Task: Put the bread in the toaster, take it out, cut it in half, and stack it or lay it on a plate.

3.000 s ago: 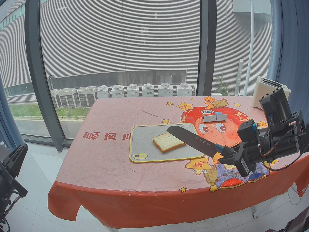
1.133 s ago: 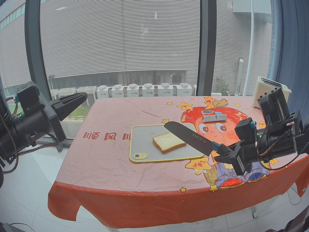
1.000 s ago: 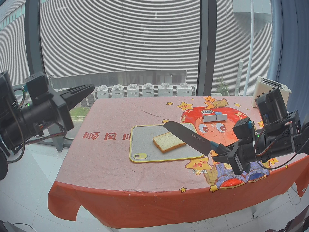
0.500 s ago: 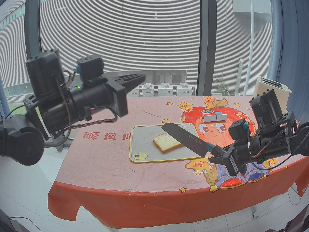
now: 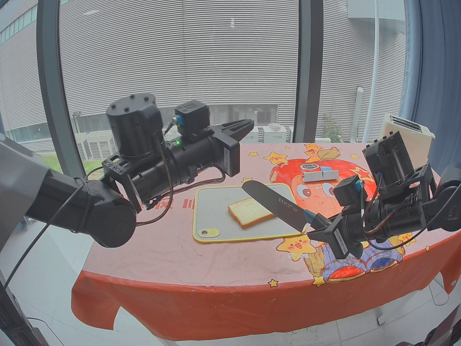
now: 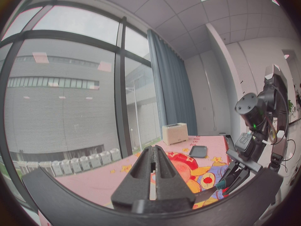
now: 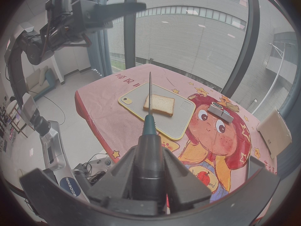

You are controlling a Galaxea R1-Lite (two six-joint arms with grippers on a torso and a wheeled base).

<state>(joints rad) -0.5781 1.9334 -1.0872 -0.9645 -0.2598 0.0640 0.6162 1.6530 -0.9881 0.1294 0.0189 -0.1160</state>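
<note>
The bread [image 5: 250, 212] lies flat on the gray cutting board [image 5: 211, 217]. The knife [image 5: 274, 203] hangs in the air above it. The right gripper [image 5: 321, 226] pinches the knife's handle. The left gripper [image 5: 245, 125] is high above the table, fingers pressed together.

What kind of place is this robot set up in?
Probably an office or lab room staged as a kitchen corner, not a home kitchen: a cloth-covered table against floor-to-ceiling windows, panelled office ceiling, with a toaster and cutting board.
</note>
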